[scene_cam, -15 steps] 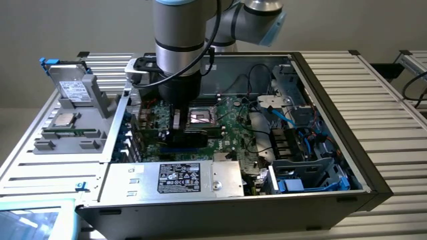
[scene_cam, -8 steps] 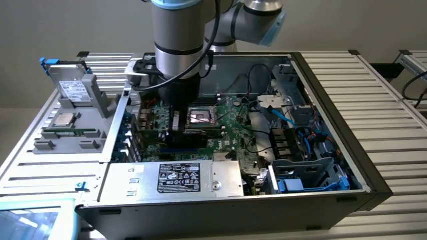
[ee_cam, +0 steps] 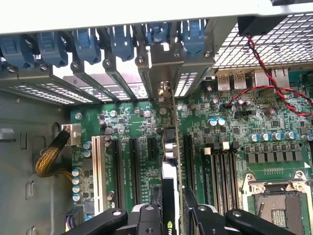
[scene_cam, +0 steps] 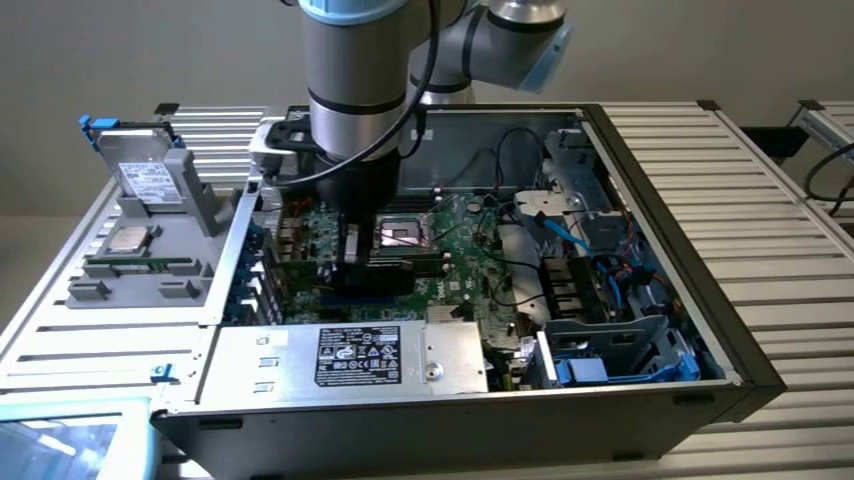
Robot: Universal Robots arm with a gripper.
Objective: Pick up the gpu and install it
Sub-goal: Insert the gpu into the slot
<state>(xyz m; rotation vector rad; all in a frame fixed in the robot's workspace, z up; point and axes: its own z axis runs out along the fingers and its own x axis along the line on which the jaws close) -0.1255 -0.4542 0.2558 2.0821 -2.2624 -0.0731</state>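
Observation:
The gpu (ee_cam: 168, 171) stands on edge over the green motherboard (ee_cam: 137, 117), in line with one of the long black expansion slots. Its metal bracket (ee_cam: 165, 73) reaches the rear slot openings of the case. My gripper (ee_cam: 168, 208) is shut on it, with one black finger (ee_cam: 154, 203) on each side of the card. In the exterior view the gripper (scene_cam: 358, 252) is lowered inside the open computer case (scene_cam: 667, 230), with the dark gpu (scene_cam: 387, 272) beneath it next to the processor socket (scene_cam: 400, 235). Whether the card sits fully in its slot I cannot tell.
Blue slot clips (ee_cam: 88, 44) line the case's rear wall. A red-and-black wire (ee_cam: 274, 83) and a yellow braided cable (ee_cam: 49, 156) lie to either side. A power supply (scene_cam: 354, 355) sits along the near side of the case in the exterior view. On the exterior view's left, a grey parts holder (scene_cam: 147, 250) carries a processor chip (scene_cam: 130, 238).

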